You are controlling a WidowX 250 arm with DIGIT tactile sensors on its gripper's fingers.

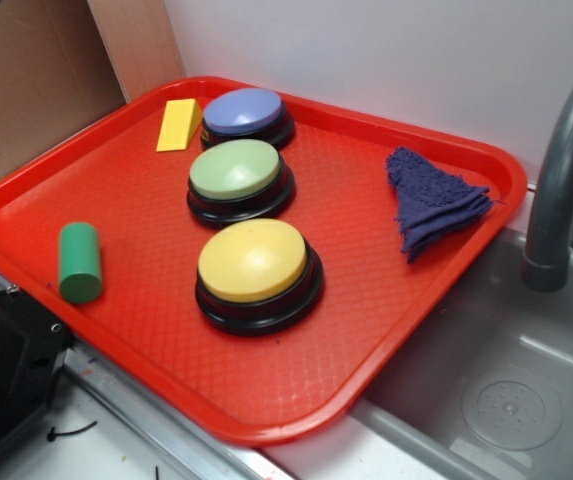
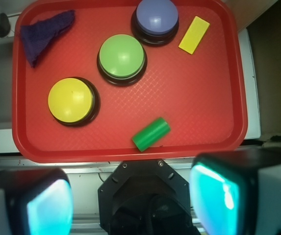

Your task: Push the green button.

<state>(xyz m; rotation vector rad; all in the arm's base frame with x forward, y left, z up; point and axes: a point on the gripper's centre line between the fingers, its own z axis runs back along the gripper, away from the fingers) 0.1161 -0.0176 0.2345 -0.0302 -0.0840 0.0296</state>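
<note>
The green button (image 1: 234, 170) (image 2: 122, 56), a pale green dome on a black base, sits in the middle of the red tray (image 1: 386, 300) (image 2: 204, 98), between a yellow button (image 1: 253, 262) (image 2: 71, 100) and a blue-purple button (image 1: 243, 112) (image 2: 156, 16). In the wrist view my gripper (image 2: 130, 200) is open, high above the tray's near edge and well short of the green button, with nothing between its teal-padded fingers (image 2: 214, 196). The gripper does not show in the exterior view.
A bright green cylinder (image 1: 80, 262) (image 2: 151, 133) lies near the tray's front edge. A yellow wedge block (image 1: 179, 124) (image 2: 194, 34) sits by the blue-purple button. A folded purple cloth (image 1: 431, 200) (image 2: 44, 34) lies at one corner. A grey sink (image 1: 506, 390) and faucet (image 1: 561, 180) adjoin the tray.
</note>
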